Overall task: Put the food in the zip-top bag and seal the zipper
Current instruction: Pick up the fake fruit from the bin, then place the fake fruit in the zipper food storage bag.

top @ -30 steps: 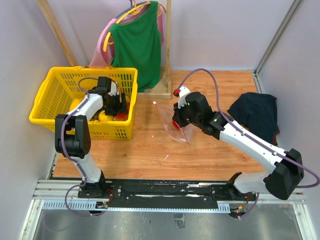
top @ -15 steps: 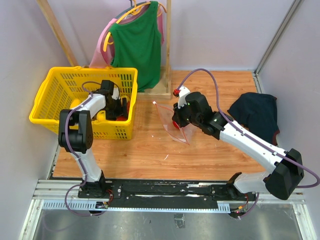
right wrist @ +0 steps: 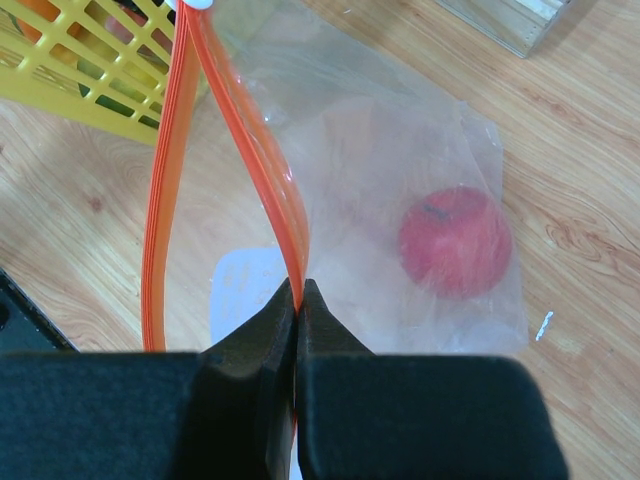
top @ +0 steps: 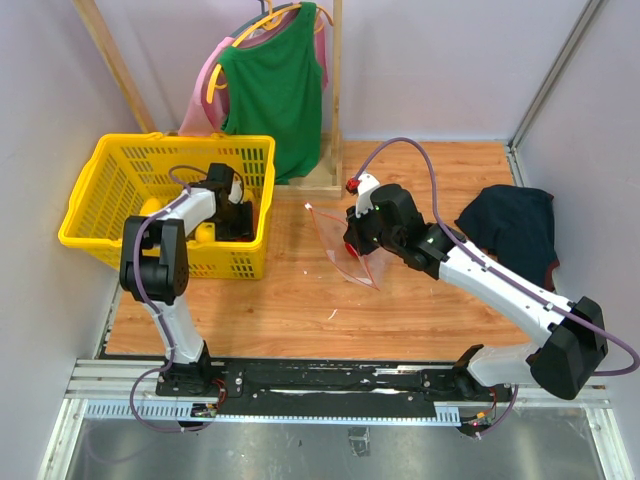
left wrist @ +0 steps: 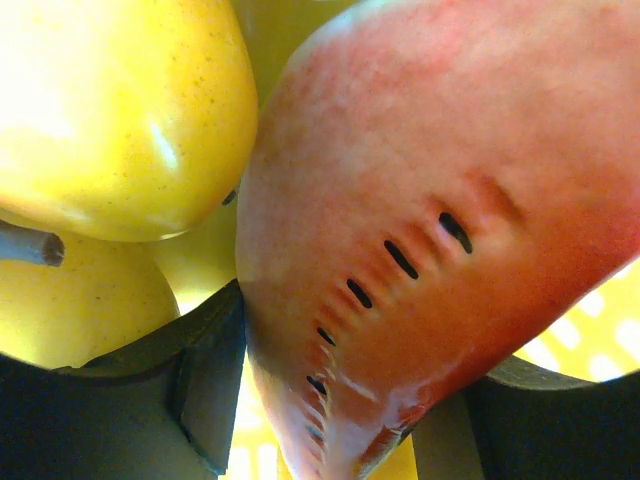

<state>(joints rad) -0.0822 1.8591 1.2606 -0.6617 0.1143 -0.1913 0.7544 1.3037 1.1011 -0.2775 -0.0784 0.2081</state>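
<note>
My left gripper (top: 238,208) is deep in the yellow basket (top: 120,160). In the left wrist view it (left wrist: 340,400) is open, and its dark fingers (left wrist: 205,385) straddle a red watermelon-slice toy (left wrist: 420,200) next to glossy yellow fruits (left wrist: 120,110). My right gripper (top: 352,240) is shut on the red-orange zipper (right wrist: 285,200) of the clear zip-top bag (right wrist: 400,150) and holds the mouth up and open. A red apple (right wrist: 455,240) lies inside the bag on the wooden table. The bag also shows in the top view (top: 352,262).
A dark navy cloth heap (top: 510,225) lies at the right. A wooden clothes rack with a green shirt (top: 275,80) stands behind the basket, and its base (right wrist: 510,20) is near the bag. The basket's corner (right wrist: 90,80) is close to the bag's mouth.
My left gripper has moved a little back and deeper into the basket among the food. My right gripper and the bag have stayed in place.
</note>
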